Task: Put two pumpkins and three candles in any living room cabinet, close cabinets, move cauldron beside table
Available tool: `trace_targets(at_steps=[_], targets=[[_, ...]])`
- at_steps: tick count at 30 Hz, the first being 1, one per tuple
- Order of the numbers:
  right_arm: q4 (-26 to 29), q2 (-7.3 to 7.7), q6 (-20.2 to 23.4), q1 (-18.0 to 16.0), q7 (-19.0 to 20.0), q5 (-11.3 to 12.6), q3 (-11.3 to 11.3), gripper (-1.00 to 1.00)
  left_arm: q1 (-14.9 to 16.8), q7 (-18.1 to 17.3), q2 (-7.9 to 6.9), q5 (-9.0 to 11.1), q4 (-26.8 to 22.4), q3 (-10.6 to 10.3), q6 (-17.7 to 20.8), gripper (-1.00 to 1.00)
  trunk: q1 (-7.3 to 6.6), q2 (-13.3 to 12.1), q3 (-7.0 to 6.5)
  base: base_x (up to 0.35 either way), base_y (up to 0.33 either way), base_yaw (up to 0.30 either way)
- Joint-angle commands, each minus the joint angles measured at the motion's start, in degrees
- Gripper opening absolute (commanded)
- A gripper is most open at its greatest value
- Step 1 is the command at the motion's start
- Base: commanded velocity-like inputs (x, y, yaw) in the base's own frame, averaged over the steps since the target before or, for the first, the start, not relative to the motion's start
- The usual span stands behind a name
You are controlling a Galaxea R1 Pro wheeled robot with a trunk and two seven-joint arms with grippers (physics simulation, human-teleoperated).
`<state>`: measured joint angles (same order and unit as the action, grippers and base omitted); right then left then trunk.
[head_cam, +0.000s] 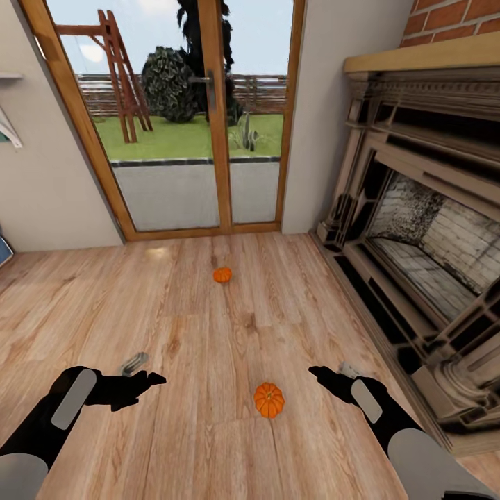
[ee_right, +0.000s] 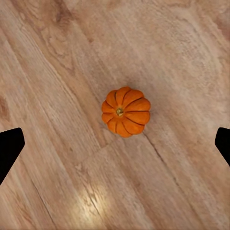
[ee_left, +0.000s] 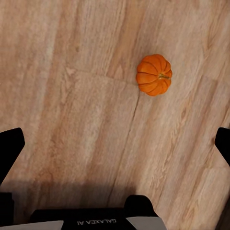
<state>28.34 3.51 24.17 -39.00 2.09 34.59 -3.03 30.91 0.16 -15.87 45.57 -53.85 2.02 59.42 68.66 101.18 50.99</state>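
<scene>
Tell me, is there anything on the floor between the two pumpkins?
No. In the head view, only bare wooden floor lies between the near pumpkin and the far pumpkin.

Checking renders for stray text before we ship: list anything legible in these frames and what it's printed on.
"GALAXEA AI", white letters on the black housing of the left end effector, seen in the left wrist view, where it reads upside down.
No other text: none on the near pumpkin, the far pumpkin, the wooden floor, the glass door or the fireplace.
</scene>
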Motion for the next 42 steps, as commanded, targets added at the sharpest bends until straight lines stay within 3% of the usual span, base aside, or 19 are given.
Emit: trace_targets(at_steps=[1, 11, 29, 42], targets=[[0.05, -0.02, 0.35, -0.02, 0.20, -0.01, -0.31, 1.00, 0.03, 0.02, -0.01, 0.08, -0.03, 0.08, 0.26, 1.00, 0.22, 0.44, 0.23, 0.000, 0.000, 0.000], [0.04, 0.04, 0.29, -0.02, 0.44, 0.12, -0.31, 1.00, 0.03, 0.02, -0.21, 0.06, 0.06, 0.94, 0.26, 1.00, 2.42, 4.45, 2.02, 0.000, 0.000, 0.000], [-0.04, 0.18, 0.23, 0.07, 2.13, 3.72, -0.31, 1.00, 0.03, 0.02, -0.96, 0.13, 0.06, 1.29, 0.27, 1.00, 6.37, 11.67, 5.26, 0.000, 0.000, 0.000], [-0.04, 0.01, 0.10, 0.07, 2.13, 3.91, -0.31, 1.00, 0.03, 0.02, -0.92, 0.07, 0.06, 1.28, 0.26, 1.00, 9.23, 16.88, 7.59, 0.000, 0.000, 0.000]])
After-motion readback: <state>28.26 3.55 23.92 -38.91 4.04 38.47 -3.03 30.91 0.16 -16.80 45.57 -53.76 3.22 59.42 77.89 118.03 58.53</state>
